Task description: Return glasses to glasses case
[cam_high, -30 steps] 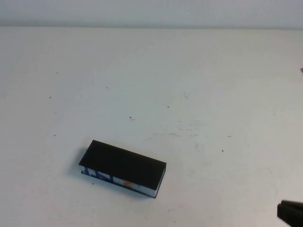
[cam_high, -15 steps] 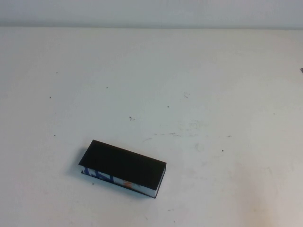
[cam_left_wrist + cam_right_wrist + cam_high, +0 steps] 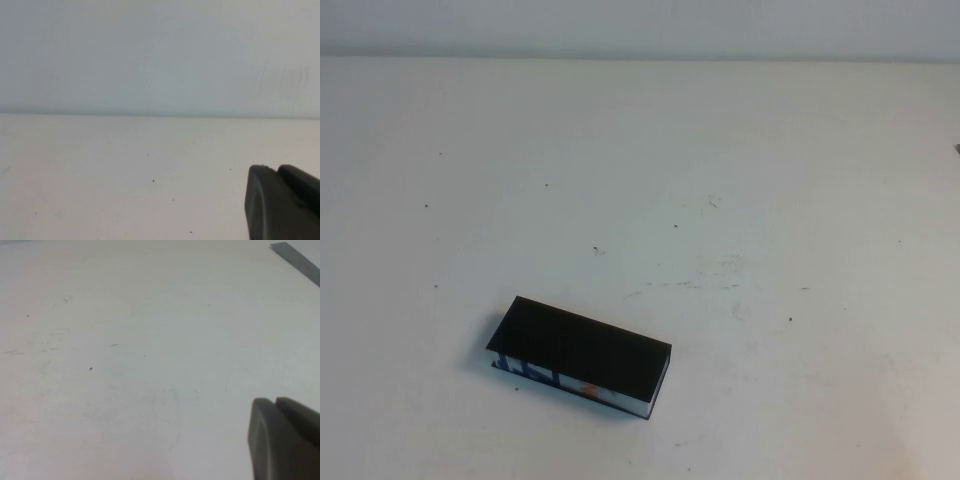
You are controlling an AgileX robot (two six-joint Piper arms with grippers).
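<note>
The glasses case (image 3: 582, 355) lies on the white table, left of the middle and toward the near edge. Its black flap lid is down, and the blue, white and orange pattern shows on its near side. The glasses are not visible in any view. Neither gripper shows in the high view. In the left wrist view my left gripper (image 3: 276, 169) has its two dark fingers pressed together, empty, above bare table facing the back wall. In the right wrist view my right gripper (image 3: 274, 401) is also shut and empty, above bare scuffed table.
The white table (image 3: 740, 200) has small specks and faint scuff marks. A pale wall runs along its far edge. A grey strip (image 3: 296, 259) lies at the table's edge in the right wrist view.
A dark part of the right arm at the near right corner of the high view one second ago has moved out of view. The case has not moved.
</note>
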